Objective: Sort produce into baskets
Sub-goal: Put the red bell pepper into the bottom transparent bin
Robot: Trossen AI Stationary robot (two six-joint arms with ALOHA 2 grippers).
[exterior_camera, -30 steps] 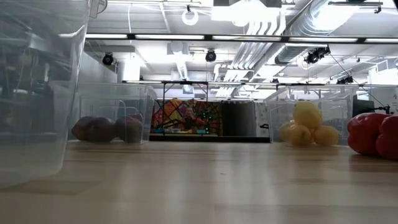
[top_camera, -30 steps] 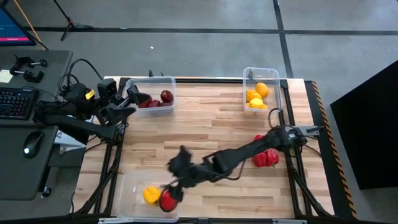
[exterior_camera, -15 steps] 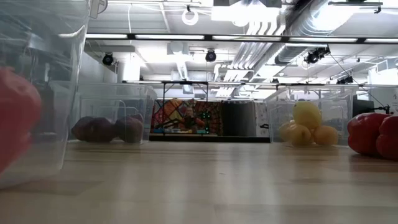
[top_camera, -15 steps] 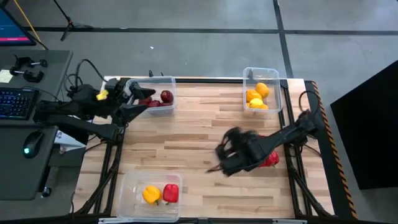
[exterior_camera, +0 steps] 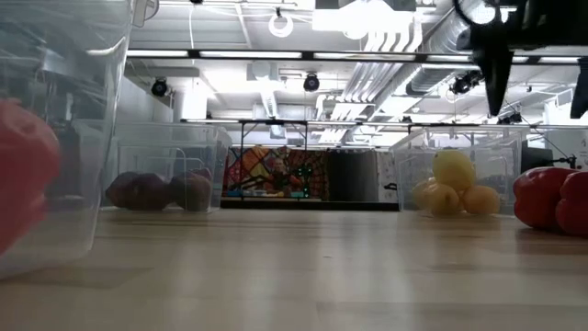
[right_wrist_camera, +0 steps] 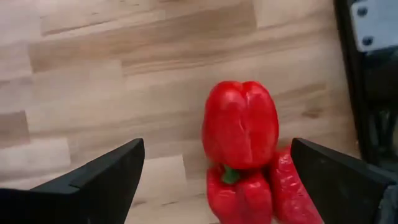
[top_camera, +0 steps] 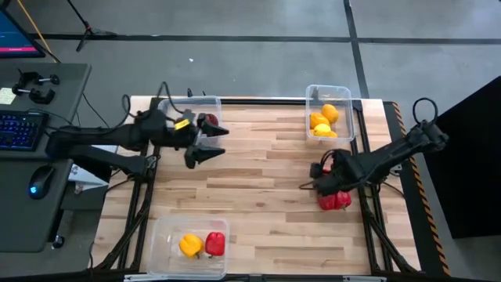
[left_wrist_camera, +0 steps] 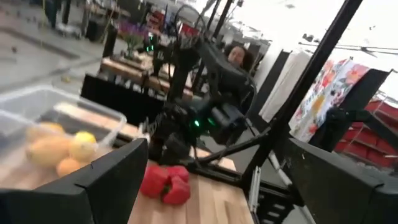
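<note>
Three red peppers (top_camera: 335, 200) lie on the table near its right edge; they also show in the right wrist view (right_wrist_camera: 240, 124) and the low view (exterior_camera: 549, 198). My right gripper (top_camera: 318, 177) hangs open just above them, toward the left, touching nothing. My left gripper (top_camera: 207, 147) is open and empty by the near right corner of the far-left tub (top_camera: 191, 103), which holds maroon fruits (exterior_camera: 152, 190). The near-left tub (top_camera: 160, 235) holds a yellow pepper (top_camera: 190, 245) and a red pepper (top_camera: 214, 244). The far-right tub (top_camera: 311, 92) holds orange fruits and a lemon.
Bare wooden tabletop lies between the tubs in the middle (top_camera: 258, 172). A desk with a keyboard and mouse stands off the table's left edge (top_camera: 23, 129). Black frame rails run along the table's right edge (top_camera: 372, 219).
My right gripper has left the near-left tub and swung toward the table's right edge, ending over the red peppers; a red pepper now lies in that tub beside the yellow one. My left gripper has moved right from beside the far-left tub to its near right corner.
</note>
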